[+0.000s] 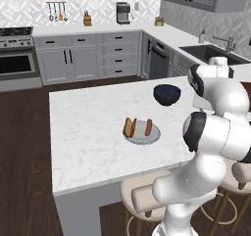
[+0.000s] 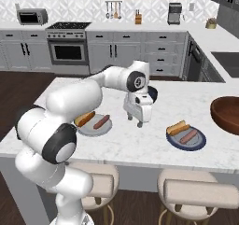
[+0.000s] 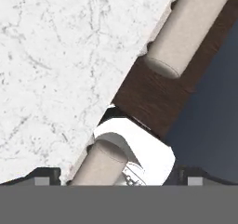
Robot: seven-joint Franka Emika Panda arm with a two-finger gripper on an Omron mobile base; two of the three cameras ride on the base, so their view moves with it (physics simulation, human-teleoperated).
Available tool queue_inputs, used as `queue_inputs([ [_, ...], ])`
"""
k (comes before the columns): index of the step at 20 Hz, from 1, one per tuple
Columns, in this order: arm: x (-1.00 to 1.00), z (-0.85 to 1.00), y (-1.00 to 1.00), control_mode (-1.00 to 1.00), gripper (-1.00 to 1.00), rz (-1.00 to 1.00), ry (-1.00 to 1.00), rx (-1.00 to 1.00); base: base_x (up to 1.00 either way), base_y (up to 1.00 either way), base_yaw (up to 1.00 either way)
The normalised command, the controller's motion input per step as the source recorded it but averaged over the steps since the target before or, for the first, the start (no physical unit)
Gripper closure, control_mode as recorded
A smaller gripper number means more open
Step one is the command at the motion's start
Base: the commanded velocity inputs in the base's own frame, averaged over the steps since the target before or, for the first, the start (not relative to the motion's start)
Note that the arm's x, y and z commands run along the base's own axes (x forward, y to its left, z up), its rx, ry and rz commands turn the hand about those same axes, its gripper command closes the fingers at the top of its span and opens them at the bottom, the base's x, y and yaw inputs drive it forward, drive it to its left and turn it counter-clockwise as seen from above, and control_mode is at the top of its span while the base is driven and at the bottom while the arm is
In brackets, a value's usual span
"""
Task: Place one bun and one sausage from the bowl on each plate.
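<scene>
Near the counter's [image 2: 140, 140] front edge lay grey plate [image 2: 94, 126] and blue plate [image 2: 186, 139], each bearing bun and sausage; bowl [image 2: 226, 114] at right edge; gripper [image 2: 139, 122] between plates, opening impossible to tell.

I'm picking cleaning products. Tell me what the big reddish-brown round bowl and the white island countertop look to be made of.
Big reddish-brown round bowl: probably wood, given its warm brown colour and soft satin sheen.
White island countertop: looks like polished marble, white with faint grey veining, though it could be an imitation.

grey plate [image 2: 93, 127] | blue plate [image 2: 186, 140] (each: bun, sausage) | wooden bowl [image 2: 227, 113]
</scene>
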Motion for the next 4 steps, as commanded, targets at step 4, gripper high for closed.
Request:
queue_inputs([
  [4, -1.00, -0.10, -0.59, -1.00, -1.00, -0.01, -0.23, -0.06, 0.00, 0.00, 0.00],
])
